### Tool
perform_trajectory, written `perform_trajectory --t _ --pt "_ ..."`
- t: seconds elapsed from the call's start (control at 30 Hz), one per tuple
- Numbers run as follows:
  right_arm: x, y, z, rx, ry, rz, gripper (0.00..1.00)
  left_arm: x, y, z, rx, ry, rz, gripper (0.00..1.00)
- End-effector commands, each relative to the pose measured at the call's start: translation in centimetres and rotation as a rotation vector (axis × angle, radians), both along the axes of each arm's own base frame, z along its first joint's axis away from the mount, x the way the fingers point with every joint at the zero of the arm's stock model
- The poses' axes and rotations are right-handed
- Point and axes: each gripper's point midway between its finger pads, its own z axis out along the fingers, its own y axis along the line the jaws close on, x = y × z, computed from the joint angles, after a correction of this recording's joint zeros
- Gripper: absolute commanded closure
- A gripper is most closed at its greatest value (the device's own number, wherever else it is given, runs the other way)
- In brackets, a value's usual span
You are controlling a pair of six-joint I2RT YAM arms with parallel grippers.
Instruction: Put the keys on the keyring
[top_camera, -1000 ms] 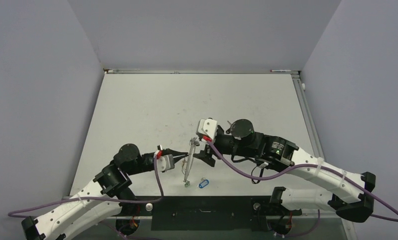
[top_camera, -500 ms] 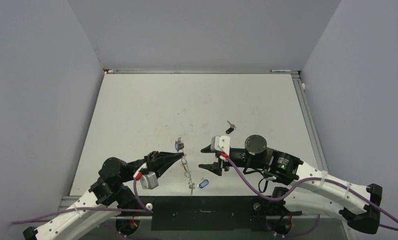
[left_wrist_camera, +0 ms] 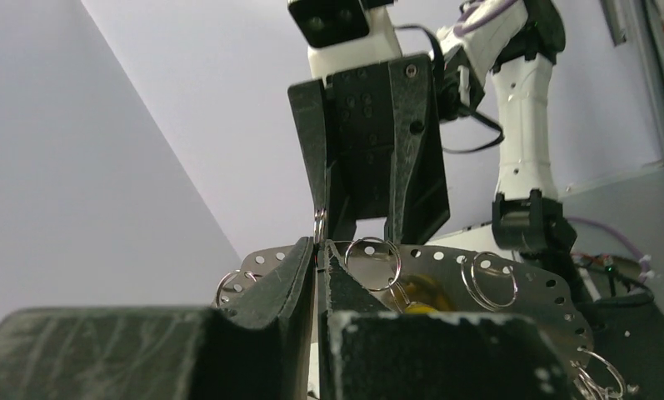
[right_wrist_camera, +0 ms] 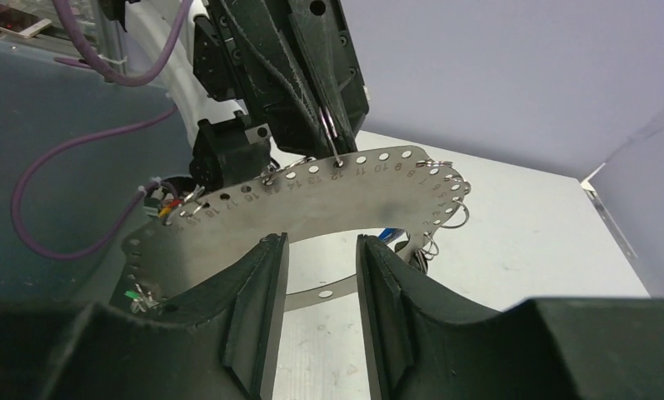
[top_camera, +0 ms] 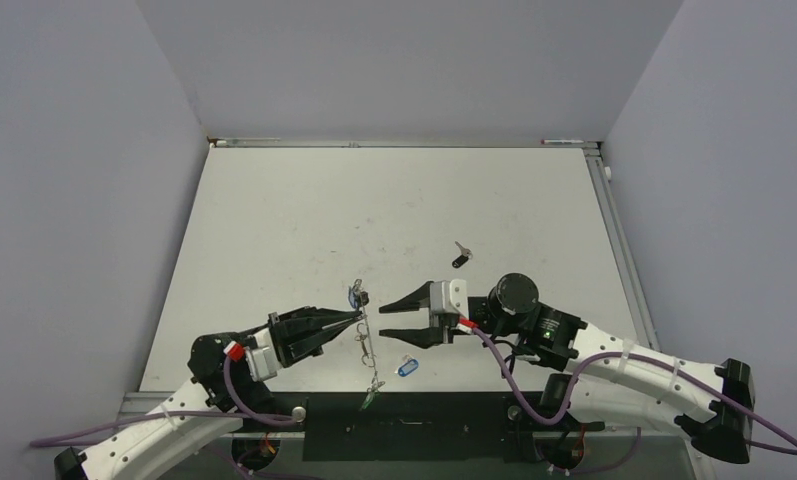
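Observation:
The keyring (right_wrist_camera: 312,196) is a flat grey metal band with numbered holes and small split rings; it stands on edge between the grippers (top_camera: 368,345). My left gripper (top_camera: 360,318) is shut on a split ring (right_wrist_camera: 329,125) threaded through the band, also shown in the left wrist view (left_wrist_camera: 317,244). My right gripper (top_camera: 383,319) is open and empty, facing the band a short way off (right_wrist_camera: 320,242). Keys with blue (top_camera: 355,293), green (top_camera: 369,400) and yellow (left_wrist_camera: 420,302) tags hang from the band. A blue-tagged key (top_camera: 406,367) and a black key (top_camera: 460,256) lie on the table.
The white table (top_camera: 394,200) is walled by grey panels at the back and both sides. A dark strip (top_camera: 414,425) with the arm bases runs along the near edge, just below the ring's lower end.
The right gripper moved towards the near edge and partly closed, fully uncovering the black key. The left arm rose, still holding the ring, which shifted nearer.

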Motion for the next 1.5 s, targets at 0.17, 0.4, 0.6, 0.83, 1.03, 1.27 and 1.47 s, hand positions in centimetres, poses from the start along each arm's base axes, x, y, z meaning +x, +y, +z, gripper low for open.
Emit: perform_trajectory --t 0.17,0.4,0.6,0.83,1.03,1.27,1.47 --pt "-2.1 1.0 6.1 0.168 -0.073 0.157 0.66 -2.4 1.7 3.9 -0.183 -0.026 -0.109 1.00" --pt "-2.7 1.1 7.6 0.202 -0.085 0.193 0.67 -2.8 1.6 3.9 -0.186 -0.024 -0.133 1.00" --pt "-2.9 1.7 7.8 0.200 -0.072 0.221 0.68 -2.7 1.5 3.9 -0.184 -0.019 -0.137 1.00" --pt "-3.0 2.4 7.9 0.191 -0.059 0.250 0.71 -2.5 1.3 3.8 -0.179 -0.009 -0.140 1.00" --pt "-3.2 2.6 7.9 0.189 -0.056 0.262 0.73 -2.3 1.1 3.5 -0.169 0.000 -0.136 1.00" --pt "-2.7 3.2 7.4 0.168 -0.050 0.244 0.76 -2.0 0.9 3.3 -0.158 0.010 -0.134 1.00" --pt "-2.3 3.1 7.7 0.176 -0.055 0.213 0.76 -1.7 0.7 2.9 -0.139 0.019 -0.119 1.00"
